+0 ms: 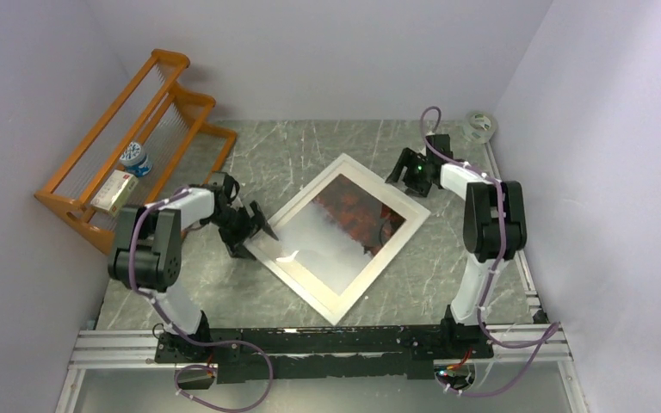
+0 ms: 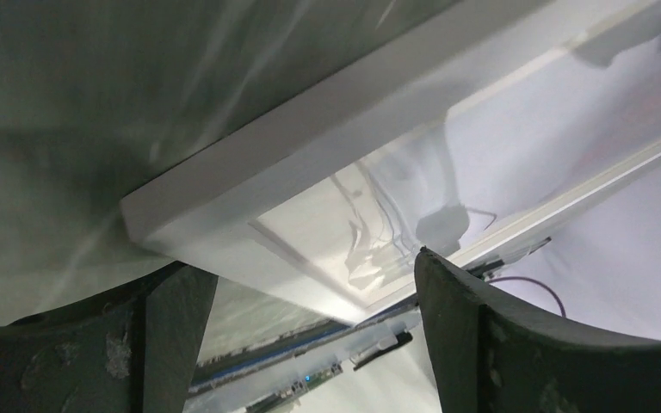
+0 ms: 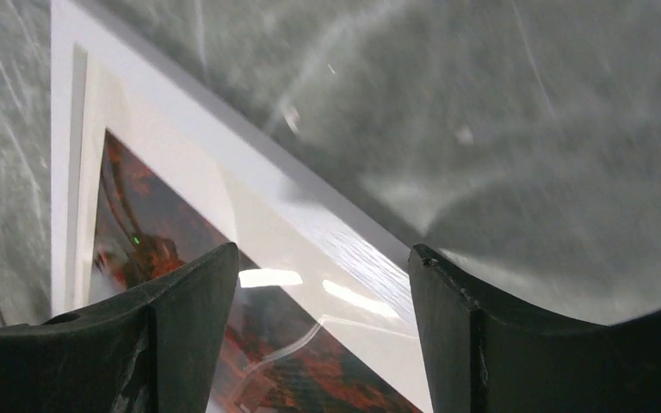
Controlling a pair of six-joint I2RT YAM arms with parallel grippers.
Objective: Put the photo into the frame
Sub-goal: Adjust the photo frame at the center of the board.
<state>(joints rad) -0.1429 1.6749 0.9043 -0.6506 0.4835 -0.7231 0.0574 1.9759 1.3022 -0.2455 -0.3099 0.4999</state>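
The frame [image 1: 297,288], white with a clear pane, lies flat and turned diagonally on the grey table. The photo [image 1: 357,215] shows through the pane, with red-orange trees toward the far right and pale mist toward the near left. My left gripper [image 1: 262,231] stands open at the frame's left corner. That corner [image 2: 250,181] sits just ahead of the left gripper [image 2: 310,284] and nothing is gripped. My right gripper [image 1: 403,182] hovers open over the frame's far right edge. In the right wrist view the white rim [image 3: 250,172] and the photo [image 3: 155,232] pass below the right gripper [image 3: 323,267].
An orange wooden rack [image 1: 129,146] stands at the far left, holding a small box [image 1: 112,191] and a blue-and-white jar [image 1: 138,159]. A roll of tape [image 1: 480,126] lies in the far right corner. Walls close in on the left, back and right.
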